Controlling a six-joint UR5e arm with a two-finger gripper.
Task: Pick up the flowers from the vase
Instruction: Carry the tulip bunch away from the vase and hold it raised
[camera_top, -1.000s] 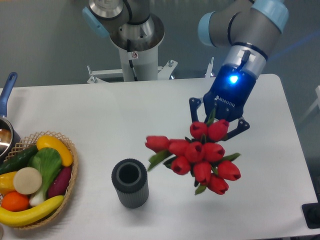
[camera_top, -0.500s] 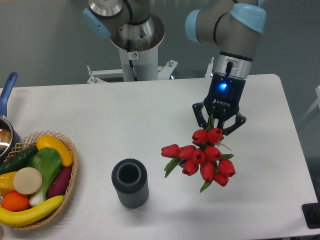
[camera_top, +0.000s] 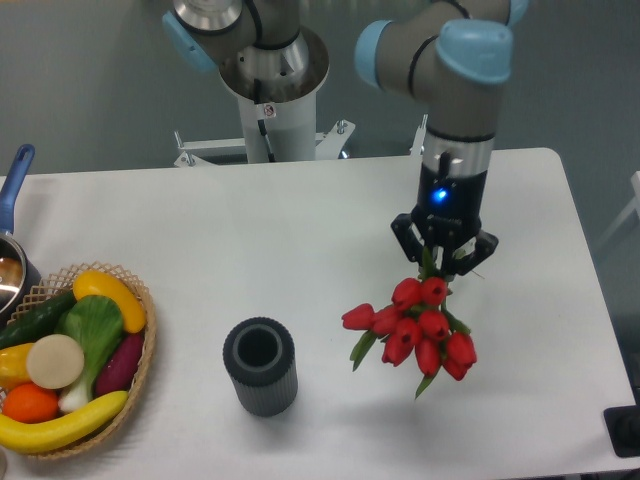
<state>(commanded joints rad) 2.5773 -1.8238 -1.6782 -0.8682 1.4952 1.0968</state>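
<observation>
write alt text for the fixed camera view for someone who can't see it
A robot arm's two-finger gripper holds a bunch of red tulips above a white table, right of an empty dark grey ribbed vase. A woven basket of fruit and vegetables sits at the left edge.

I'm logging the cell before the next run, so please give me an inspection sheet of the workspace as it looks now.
Surface: white table, no spills seen.
Job's things: flowers held off to the right of the vase, which stands upright with nothing in it.
Clutter: woven basket of fruit and vegetables at left; pot with blue handle at left edge.
Grippers: pincer shut on the flowers' stems.
Cables: a dark one down the robot pedestal.
Surroundings: robot pedestal behind the table.
</observation>
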